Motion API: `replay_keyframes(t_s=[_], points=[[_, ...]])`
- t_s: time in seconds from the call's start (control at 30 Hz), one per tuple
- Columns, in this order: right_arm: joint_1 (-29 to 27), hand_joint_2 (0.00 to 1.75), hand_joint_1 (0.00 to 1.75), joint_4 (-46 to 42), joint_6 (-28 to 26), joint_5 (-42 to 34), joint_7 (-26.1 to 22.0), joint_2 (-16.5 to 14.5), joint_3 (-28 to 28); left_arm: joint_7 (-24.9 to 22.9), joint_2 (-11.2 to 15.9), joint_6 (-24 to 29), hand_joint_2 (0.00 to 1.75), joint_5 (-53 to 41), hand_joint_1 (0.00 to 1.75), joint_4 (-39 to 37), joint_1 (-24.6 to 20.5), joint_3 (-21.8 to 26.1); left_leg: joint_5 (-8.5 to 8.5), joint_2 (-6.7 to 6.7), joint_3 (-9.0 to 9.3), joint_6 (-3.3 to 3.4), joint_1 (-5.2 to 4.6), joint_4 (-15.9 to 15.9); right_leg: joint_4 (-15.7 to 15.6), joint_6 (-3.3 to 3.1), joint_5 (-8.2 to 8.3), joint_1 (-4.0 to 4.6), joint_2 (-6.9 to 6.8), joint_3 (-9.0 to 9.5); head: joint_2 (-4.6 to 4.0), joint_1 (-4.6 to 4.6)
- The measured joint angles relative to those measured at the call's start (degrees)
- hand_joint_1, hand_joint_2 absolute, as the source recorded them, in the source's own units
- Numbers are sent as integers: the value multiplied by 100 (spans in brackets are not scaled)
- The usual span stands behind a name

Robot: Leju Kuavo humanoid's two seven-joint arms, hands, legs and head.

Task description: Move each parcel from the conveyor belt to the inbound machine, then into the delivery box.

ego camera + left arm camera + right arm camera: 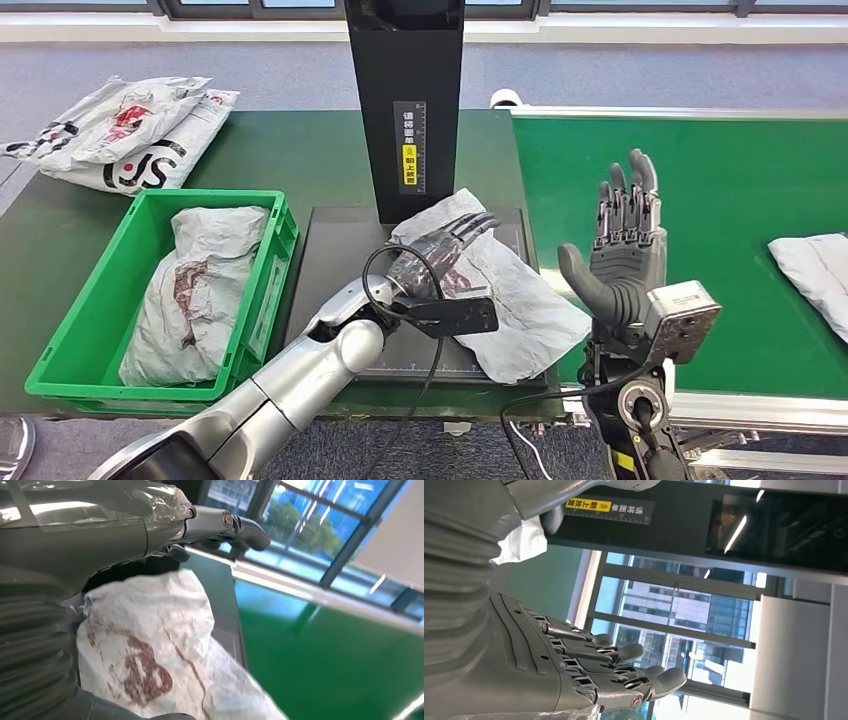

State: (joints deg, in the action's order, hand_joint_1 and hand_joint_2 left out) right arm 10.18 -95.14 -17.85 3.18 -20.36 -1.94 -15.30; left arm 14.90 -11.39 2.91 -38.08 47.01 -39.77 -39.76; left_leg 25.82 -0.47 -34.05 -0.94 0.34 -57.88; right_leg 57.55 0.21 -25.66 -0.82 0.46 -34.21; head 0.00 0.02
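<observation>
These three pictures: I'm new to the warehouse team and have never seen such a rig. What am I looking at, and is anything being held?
The wide picture is the robot's own view, looking down from its head. The other two come from cameras at its wrists, so they look tilted. Its left hand hovers open above a white parcel lying on the dark scanning plate, under a black post; the fingers do not grip it. Its right hand is raised, fingers apart, holding nothing. Right of it is the green conveyor belt with another parcel. On the left, a green box holds one bag, and more bags lie behind it.
</observation>
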Motion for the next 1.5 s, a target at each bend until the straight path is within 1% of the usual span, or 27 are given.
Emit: replay_keyframes(t_s=[0.3,0.53,0.7,1.0,1.1,1.13,1.23,1.27,1.3,1.43,1.5], points=[[167,175,0,22,53,45,138,-241,0,-91,-492,19,175,-85,0,-1129,-332,-402,0,0,-1,0,0,0,0,0,0,0,-1,0,0,0],[213,175,0,22,261,221,233,-466,15,-354,-774,196,175,-616,0,-1820,-466,-724,0,0,-1,0,0,0,0,0,0,0,0,0,-1,0],[212,175,0,22,333,249,236,-548,58,-418,-853,239,175,-721,0,-2056,-481,-870,0,-1,-1,0,0,0,0,0,0,0,0,0,-1,0],[208,175,0,22,440,238,190,-599,136,-541,-866,245,175,-919,0,-2366,-497,-1003,0,0,-1,0,0,0,0,0,0,0,0,0,-1,0],[208,175,0,22,443,225,165,-607,142,-588,-867,245,175,-996,5,-2440,-496,-1035,0,-1,-1,0,0,0,0,0,0,0,0,0,-1,0],[208,175,0,22,443,222,159,-610,143,-597,-867,245,175,-1010,17,-2459,-496,-1049,0,-1,-1,0,0,0,0,0,0,0,0,0,-1,0],[203,175,0,22,443,191,142,-614,144,-638,-867,245,175,-1102,105,-2507,-497,-1094,0,-1,-1,0,0,0,0,0,0,0,0,0,-1,0],[200,175,0,22,443,173,135,-614,145,-654,-867,244,175,-1147,124,-2521,-497,-1110,0,-1,-1,0,0,0,0,0,0,0,0,0,-1,0],[195,175,0,22,443,153,125,-614,145,-671,-867,241,175,-1192,124,-2534,-497,-1127,0,-1,-1,0,0,0,0,0,0,0,0,0,-1,0],[182,175,0,22,442,106,102,-614,146,-698,-867,221,175,-1286,175,-2584,-497,-1175,0,-1,-1,0,0,0,0,0,0,0,0,0,-2,0],[179,175,0,22,438,104,91,-614,146,-699,-867,201,175,-1310,175,-2604,-497,-1178,0,0,-1,0,0,0,0,0,0,0,0,0,-1,0]])
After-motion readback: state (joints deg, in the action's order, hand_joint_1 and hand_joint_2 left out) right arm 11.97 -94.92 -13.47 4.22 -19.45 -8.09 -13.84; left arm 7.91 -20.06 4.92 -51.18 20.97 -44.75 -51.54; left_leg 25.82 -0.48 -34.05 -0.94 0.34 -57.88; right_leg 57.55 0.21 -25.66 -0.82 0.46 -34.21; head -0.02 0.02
